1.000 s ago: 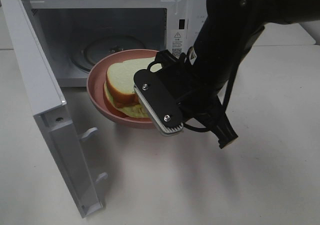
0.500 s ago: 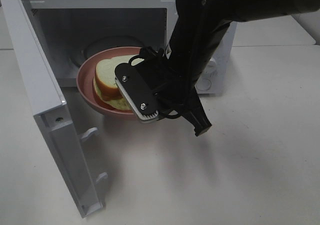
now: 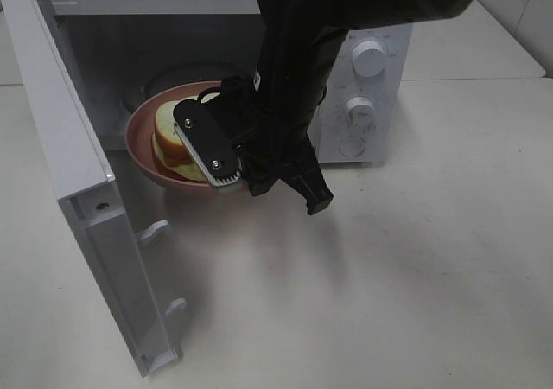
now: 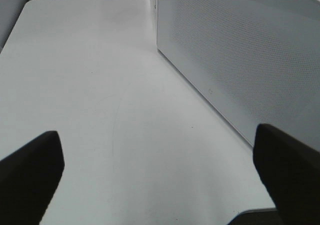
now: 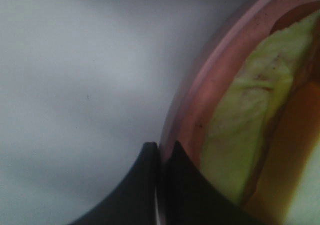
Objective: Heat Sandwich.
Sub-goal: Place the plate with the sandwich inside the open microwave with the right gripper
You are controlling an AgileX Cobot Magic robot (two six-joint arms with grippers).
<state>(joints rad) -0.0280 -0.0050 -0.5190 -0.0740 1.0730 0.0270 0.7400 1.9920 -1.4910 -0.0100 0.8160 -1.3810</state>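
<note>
The sandwich (image 3: pixel 166 143) of pale brown-crusted bread with yellow-green filling lies on a round pink plate (image 3: pixel 136 137). My right gripper (image 3: pixel 207 151) is shut on the plate's near rim and holds it at the open mouth of the white microwave (image 3: pixel 367 69), partly inside. In the right wrist view the shut gripper (image 5: pixel 161 157) pinches the plate rim (image 5: pixel 200 100), with the sandwich (image 5: pixel 240 130) right beside it. My left gripper (image 4: pixel 160 175) stands open over bare table, with nothing between its fingers. It does not show in the exterior high view.
The microwave door (image 3: pixel 73 156) is swung wide open to the left, its latch hooks pointing to the right. A glass turntable (image 3: pixel 173 82) sits inside the cavity. Two knobs (image 3: pixel 370 59) are on the front panel. In the left wrist view a perforated white microwave panel (image 4: pixel 240 50) stands beside the gripper.
My right gripper has carried the plate with the sandwich leftward and deeper toward the microwave cavity. The arm now uncovers the knobs.
</note>
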